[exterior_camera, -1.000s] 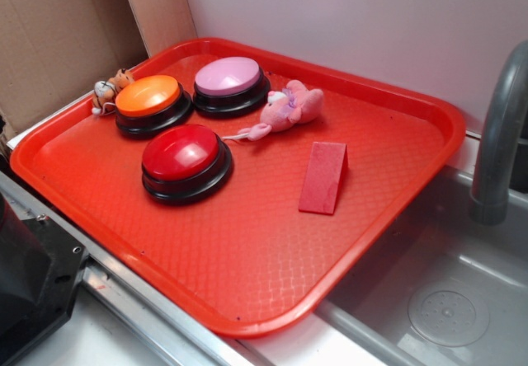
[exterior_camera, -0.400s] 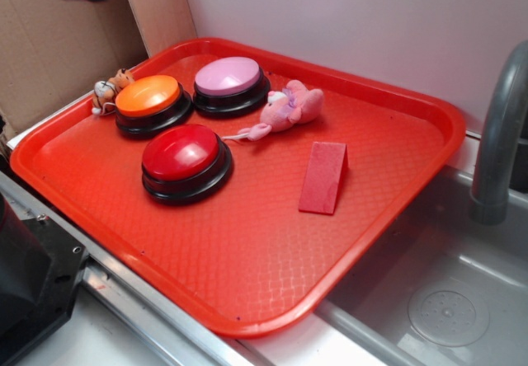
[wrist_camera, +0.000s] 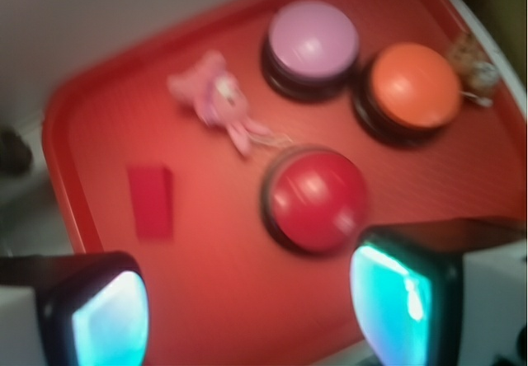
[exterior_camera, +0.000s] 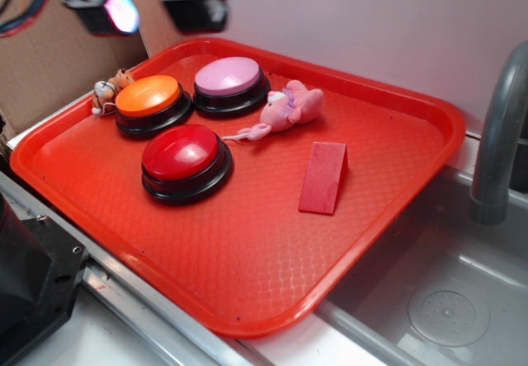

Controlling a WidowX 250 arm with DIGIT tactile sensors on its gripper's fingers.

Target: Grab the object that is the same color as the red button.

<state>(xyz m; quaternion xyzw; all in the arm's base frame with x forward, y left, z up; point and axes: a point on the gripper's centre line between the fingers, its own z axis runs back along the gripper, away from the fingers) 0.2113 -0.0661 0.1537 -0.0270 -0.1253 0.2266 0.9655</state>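
Note:
The small red wedge block [exterior_camera: 323, 177] lies on the red tray [exterior_camera: 247, 251], right of centre; it also shows in the wrist view [wrist_camera: 153, 201] at left. The red button [exterior_camera: 181, 157] on its black base stands left of it, and shows in the wrist view [wrist_camera: 316, 198]. My gripper [exterior_camera: 157, 3] hangs high above the tray's far left corner, open and empty. In the wrist view the gripper [wrist_camera: 252, 308] shows its two glowing pads wide apart, nothing between them.
An orange button [exterior_camera: 148, 99] and a pink button [exterior_camera: 228, 80] stand at the tray's back. A pink plush toy [exterior_camera: 289, 107] lies behind the wedge, a small tiger toy [exterior_camera: 107, 90] at far left. A sink [exterior_camera: 437, 292] and grey faucet [exterior_camera: 499, 135] are at right.
My gripper has come into the exterior view from the top left and moved right, above the tray's far corner. Nothing on the tray has moved.

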